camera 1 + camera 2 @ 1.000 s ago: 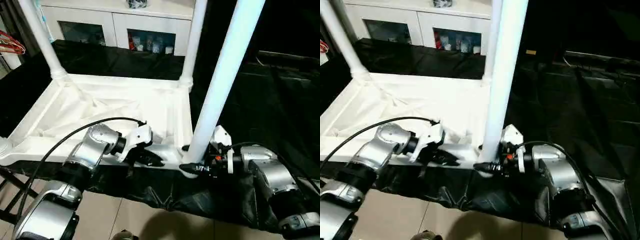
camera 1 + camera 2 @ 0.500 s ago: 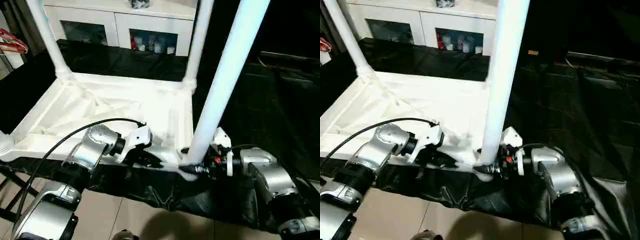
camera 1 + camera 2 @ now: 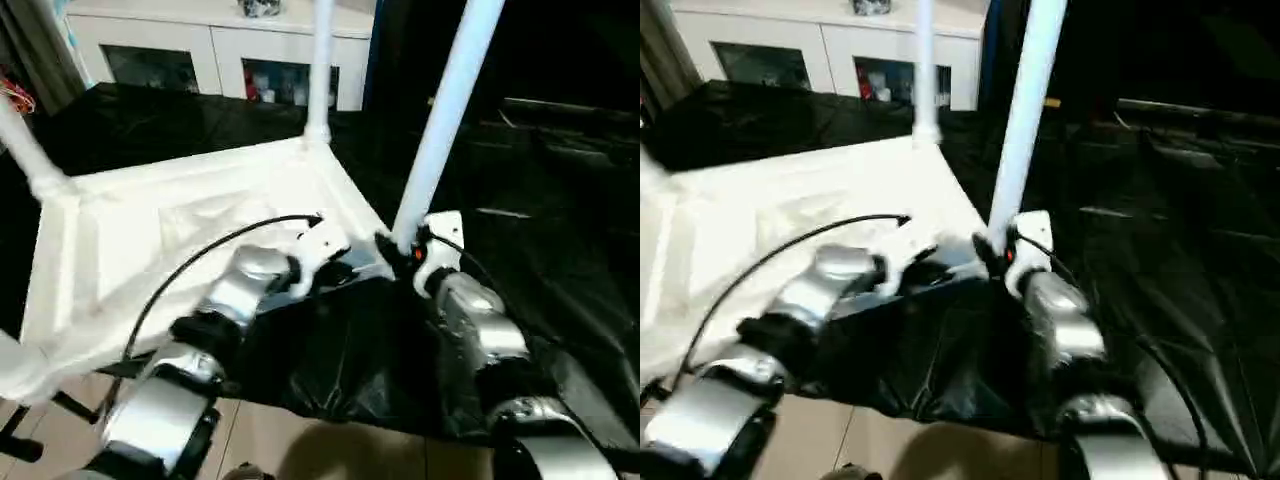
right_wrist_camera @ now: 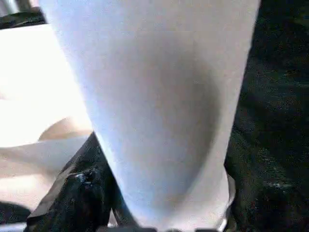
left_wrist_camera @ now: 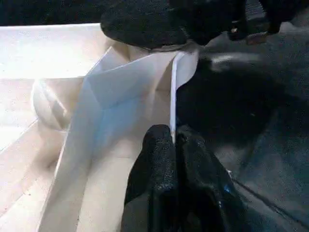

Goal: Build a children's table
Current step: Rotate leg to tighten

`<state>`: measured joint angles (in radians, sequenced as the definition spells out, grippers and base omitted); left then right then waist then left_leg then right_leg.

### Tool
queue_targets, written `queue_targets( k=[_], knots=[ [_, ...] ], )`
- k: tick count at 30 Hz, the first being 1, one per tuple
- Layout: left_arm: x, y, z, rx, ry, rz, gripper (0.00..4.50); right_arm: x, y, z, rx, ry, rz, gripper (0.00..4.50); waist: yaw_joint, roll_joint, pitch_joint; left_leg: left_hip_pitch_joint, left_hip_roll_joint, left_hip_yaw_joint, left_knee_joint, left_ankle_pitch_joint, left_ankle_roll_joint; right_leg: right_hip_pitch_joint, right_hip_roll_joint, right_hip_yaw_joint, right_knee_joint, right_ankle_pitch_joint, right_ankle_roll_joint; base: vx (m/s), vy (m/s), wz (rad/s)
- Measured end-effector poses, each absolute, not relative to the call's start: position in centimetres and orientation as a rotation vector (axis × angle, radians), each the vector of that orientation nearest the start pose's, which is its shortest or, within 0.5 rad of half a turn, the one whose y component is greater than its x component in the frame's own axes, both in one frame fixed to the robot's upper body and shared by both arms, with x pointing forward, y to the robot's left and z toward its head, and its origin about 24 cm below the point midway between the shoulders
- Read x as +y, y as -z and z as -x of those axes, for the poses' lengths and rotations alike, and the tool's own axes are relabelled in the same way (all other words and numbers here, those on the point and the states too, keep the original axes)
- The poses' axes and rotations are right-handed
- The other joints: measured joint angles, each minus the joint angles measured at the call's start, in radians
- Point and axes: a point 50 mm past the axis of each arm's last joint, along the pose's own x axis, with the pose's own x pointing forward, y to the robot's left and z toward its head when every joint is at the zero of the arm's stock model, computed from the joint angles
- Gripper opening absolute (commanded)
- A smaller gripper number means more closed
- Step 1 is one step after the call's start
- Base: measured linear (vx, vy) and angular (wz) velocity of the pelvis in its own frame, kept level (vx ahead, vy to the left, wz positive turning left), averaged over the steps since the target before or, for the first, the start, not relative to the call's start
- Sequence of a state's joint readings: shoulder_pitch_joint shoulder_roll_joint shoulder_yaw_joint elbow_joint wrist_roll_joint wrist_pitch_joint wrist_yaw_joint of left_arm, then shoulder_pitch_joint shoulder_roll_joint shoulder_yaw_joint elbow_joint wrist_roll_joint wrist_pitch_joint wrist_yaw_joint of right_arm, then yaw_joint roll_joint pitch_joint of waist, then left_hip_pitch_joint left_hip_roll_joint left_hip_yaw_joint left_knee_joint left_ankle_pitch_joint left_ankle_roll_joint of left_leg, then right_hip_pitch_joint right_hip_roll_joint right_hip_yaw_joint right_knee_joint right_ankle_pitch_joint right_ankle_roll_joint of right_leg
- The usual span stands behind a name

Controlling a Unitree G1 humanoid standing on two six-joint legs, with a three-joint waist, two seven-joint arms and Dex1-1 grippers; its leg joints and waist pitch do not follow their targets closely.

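In the left eye view, the children's table (image 3: 190,215) lies upside down on the big black-sheeted table (image 3: 540,210), ribbed underside up, with its near corner just over the black sheet's front edge. Four legs stand in corner sockets: the near right leg (image 3: 440,120), the far leg (image 3: 320,70) and two at the left edge (image 3: 25,150). The right gripper (image 3: 398,248) is clamped around the base of the near right leg, and the left gripper (image 3: 335,262) meets the tabletop's rim just beside that corner. In the right eye view, the white cabinet (image 3: 830,60) stands behind, with small items behind its glass doors that are too blurred to name; nothing lies loose in the upturned tabletop. In the left wrist view, the left gripper's fingers (image 5: 159,164) are pressed together on the thin white rim wall (image 5: 173,104), with a round corner socket (image 5: 50,104) close by. In the right wrist view, the leg (image 4: 154,96) stands between the right gripper's black fingers (image 4: 77,188), which hold it near its bottom end. The risk from here seems to be the pinch on the thin rim slipping if the tabletop is pushed or turned, letting the table slide off the front edge. The leg could also tilt or pop out of its socket if it is not fully seated, since it is held only low down.
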<state>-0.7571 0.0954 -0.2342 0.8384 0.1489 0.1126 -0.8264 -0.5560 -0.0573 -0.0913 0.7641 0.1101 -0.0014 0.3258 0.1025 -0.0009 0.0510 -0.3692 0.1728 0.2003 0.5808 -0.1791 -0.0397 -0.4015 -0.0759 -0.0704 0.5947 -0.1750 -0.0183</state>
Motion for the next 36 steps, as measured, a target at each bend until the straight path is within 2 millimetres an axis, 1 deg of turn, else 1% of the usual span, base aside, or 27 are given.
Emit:
queue_targets(
  k=[2,4,7,8,9,10,14,19,22,24,28,30,31,34,35,36],
  knots=[
    [6.4,-5.0,-34.6,0.384,1.071,-0.383,0.0,-12.8,-2.7,-34.3,0.209,-0.339,-0.099,2.67,0.0,0.0,0.0,0.0,0.0,0.0,0.001,0.0,0.0,0.0,0.0,0.0,0.0,0.0,0.0,0.0,0.0,0.0],
    [6.4,-4.9,-34.6,0.386,1.068,-0.383,0.0,-12.7,-2.7,-34.4,0.208,-0.339,-0.099,3.37,-0.003,0.0,0.0,0.0,0.0,0.0,0.002,0.0,0.0,0.001,0.0,0.0,0.0,0.0,0.0,0.0,0.0,0.0],
    [6.3,-4.9,-34.6,0.381,1.064,-0.385,0.0,-12.5,-2.6,-34.4,0.211,-0.35,-0.079,3.39,-0.005,0.0,0.0,0.0,0.0,0.0,0.003,0.0,0.0,0.001,0.0,0.0,0.0,0.0,0.0,0.0,0.0,0.0],
    [6.4,-4.9,-34.6,0.38,1.065,-0.385,0.0,-12.5,-2.6,-34.4,0.211,-0.353,-0.075,3.69,-0.005,0.0,0.0,0.0,0.0,0.0,0.003,0.0,0.0,0.001,0.0,0.001,0.0,0.0,0.0,0.0,0.0,0.0],
    [6.4,-4.9,-34.6,0.379,1.066,-0.387,0.0,-12.5,-2.6,-34.4,0.211,-0.36,-0.073,3.79,-0.006,0.0,0.0,0.0,0.0,0.0,0.003,0.0,0.0,0.001,0.0,0.001,0.0,0.0,0.0,0.0,0.0,0.0],
    [6.5,-4.9,-34.6,0.379,1.07,-0.388,0.0,-12.5,-2.6,-34.4,0.21,-0.37,-0.07,3.79,-0.007,0.0,0.0,0.0,0.0,0.0,0.003,0.0,0.0,0.001,0.0,0.001,0.0,0.0,0.0,0.0,0.0,0.0],
    [8.0,-5.1,-34.3,0.392,1.146,-0.399,0.0,-13.1,-2.8,-33.9,0.225,-0.593,0.013,3.79,-0.017,0.0,0.0,0.0,0.0,0.0,0.001,0.0,0.0,0.0,0.0,0.0,0.0,0.0,0.0,0.0,0.0,0.0],
    [8.9,-5.0,-33.7,0.404,1.23,-0.39,0.0,-13.4,-2.9,-33.2,0.241,-0.743,0.036,3.79,-0.013,0.001,0.0,0.001,0.001,0.0,0.001,0.0,0.0,0.0,0.001,0.0,0.001,0.0,0.0,0.0,0.0,0.0],
    [9.7,-5.1,-33.4,0.407,1.287,-0.396,0.0,-14.1,-3.0,-32.3,0.257,-0.869,0.039,3.79,-0.009,0.0,0.001,0.0,0.001,0.0,0.002,0.0,0.0,0.0,0.001,0.0,0.001,0.0,0.0,0.0,0.0,0.0],
    [10.3,-5.2,-33.1,0.415,1.346,-0.401,0.0,-14.8,-3.3,-31.5,0.284,-0.99,0.053,3.79,-0.004,0.0,0.001,-0.001,0.001,0.0,0.003,0.0,0.0,0.0,0.001,0.0,0.001,0.0,0.0,0.0,0.0,0.0],
    [11.3,-5.2,-32.5,0.44,1.438,-0.413,0.0,-15.2,-3.6,-30.1,0.335,-1.185,0.07,3.79,0.013,0.0,0.001,-0.001,0.002,0.0,0.004,0.0,0.0,0.0,0.001,0.0,0.002,0.0,0.0,0.0,0.0,0.0],
    [11.7,-5.2,-32.1,0.448,1.476,-0.416,0.0,-15.2,-3.7,-29.5,0.353,-1.255,0.088,3.79,0.016,-0.001,0.001,0.0,0.002,0.0,0.004,0.0,0.0,0.001,0.0,0.0,0.002,0.0,0.0,0.0,0.0,0.0],
    [11.8,-5.3,-32.0,0.452,1.495,-0.419,0.0,-15.1,-3.8,-29.3,0.361,-1.287,0.089,3.54,0.018,-0.001,0.001,-0.001,0.002,0.0,0.004,0.0,0.0,0.001,0.0,0.0,0.002,0.0,0.0,0.0,0.0,0.0],
    [12.0,-5.3,-31.9,0.46,1.521,-0.425,0.0,-15.1,-3.9,-29.0,0.377,-1.313,0.092,3.54,0.02,-0.001,0.001,0.0,0.002,0.0,0.004,0.0,0.0,0.001,0.0,0.0,0.002,0.0,0.0,0.0,0.0,0.0],
    [12.0,-5.3,-31.8,0.461,1.527,-0.427,0.0,-15.2,-3.9,-28.9,0.379,-1.32,0.096,3.32,0.022,-0.001,0.001,0.0,0.002,0.0,0.004,0.0,0.0,0.001,0.0,0.0,0.002,0.0,0.0,0.0,0.0,0.0],
    [12.0,-5.3,-31.8,0.462,1.535,-0.428,0.0,-15.2,-4.0,-28.8,0.381,-1.33,0.099,3.22,0.023,-0.001,0.001,0.0,0.002,0.0,0.004,0.0,0.0,0.001,0.0,0.0,0.002,0.0,0.0,0.0,0.0,0.0]
  ],
)
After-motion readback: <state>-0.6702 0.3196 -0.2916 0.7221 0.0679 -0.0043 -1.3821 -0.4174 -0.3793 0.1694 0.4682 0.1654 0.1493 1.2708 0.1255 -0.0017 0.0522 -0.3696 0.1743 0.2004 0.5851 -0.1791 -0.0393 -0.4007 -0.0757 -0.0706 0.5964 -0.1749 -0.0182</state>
